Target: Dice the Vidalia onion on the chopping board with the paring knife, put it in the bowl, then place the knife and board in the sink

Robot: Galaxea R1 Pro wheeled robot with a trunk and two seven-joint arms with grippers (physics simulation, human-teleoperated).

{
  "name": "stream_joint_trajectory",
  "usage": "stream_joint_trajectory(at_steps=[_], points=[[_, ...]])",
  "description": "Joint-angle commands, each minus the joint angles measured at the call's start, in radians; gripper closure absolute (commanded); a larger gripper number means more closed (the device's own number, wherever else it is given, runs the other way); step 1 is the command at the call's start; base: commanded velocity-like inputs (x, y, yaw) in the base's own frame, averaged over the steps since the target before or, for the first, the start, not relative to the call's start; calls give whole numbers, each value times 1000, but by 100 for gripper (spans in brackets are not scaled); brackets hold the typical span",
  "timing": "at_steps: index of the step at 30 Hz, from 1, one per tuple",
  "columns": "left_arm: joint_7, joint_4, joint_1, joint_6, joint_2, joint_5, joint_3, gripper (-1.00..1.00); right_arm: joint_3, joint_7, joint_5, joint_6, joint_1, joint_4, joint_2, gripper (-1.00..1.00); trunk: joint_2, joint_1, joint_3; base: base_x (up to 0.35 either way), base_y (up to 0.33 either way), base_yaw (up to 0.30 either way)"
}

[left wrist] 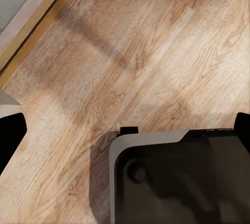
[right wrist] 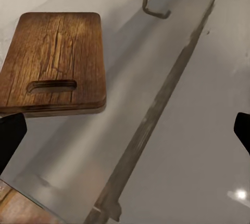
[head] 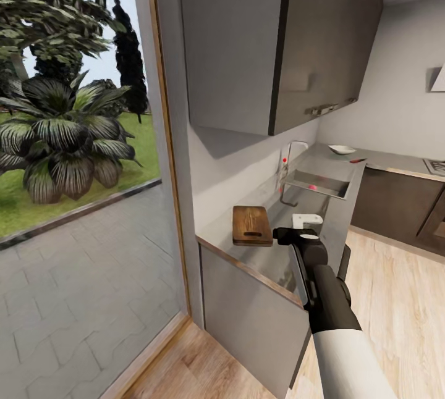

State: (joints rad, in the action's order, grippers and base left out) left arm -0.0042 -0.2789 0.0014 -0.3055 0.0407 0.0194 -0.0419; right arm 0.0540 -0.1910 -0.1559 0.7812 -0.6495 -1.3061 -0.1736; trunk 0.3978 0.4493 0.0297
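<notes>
One arm's right gripper [head: 307,221] hovers open and empty at centre frame, just right of the chopping board [head: 252,225] on the countertop [head: 272,263].

Chopping board [head: 252,225] flat at countertop [head: 321,158] near end, slot handle nearest; sink [head: 316,184] beyond; white bowl [head: 342,149] far end.

The right arm [head: 327,300] reaches forward, its fingers [right wrist: 11,135] apparently spread wide apart.

Bare tabletop [head: 272,263] lies open between the chopping board [head: 252,225] and the sink [head: 316,183]. The wall cabinet [head: 278,41] overhangs it, and the tap [head: 290,158] rises beside the basin.
</notes>
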Motion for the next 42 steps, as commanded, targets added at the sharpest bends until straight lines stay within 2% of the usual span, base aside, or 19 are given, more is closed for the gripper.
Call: stream_joint_trajectory(at_steps=[1, 10, 21, 29, 42], points=[[0, -2, 0, -1, 1, 2, -4, -100, 1, 3, -8, 6, -1, -1, -1, -100, 2, 1, 2, 7, 0, 0], [0, -1, 0, -1, 1, 2, -4, -100, 0, 1, -8, 8, -1, -1, -1, -100, 2, 1, 2, 139, 65, 0], [0, 0, 0, -1, 1, 2, -4, -100, -1, 1, -8, 9, -1, 0, -1, -100, 2, 1, 2, 11, 3, -21], [0, -1, 0, -1, 1, 2, -4, -100, -2, 1, -7, 9, -1, 15, -1, -100, 2, 1, -1, 42, 76, -197], [0, 0, 0, 0, 1, 2, -5, -100, -23, 1, -7, 9, -1, 28, -1, -100, 2, 1, -8, 42, 266, -218]])
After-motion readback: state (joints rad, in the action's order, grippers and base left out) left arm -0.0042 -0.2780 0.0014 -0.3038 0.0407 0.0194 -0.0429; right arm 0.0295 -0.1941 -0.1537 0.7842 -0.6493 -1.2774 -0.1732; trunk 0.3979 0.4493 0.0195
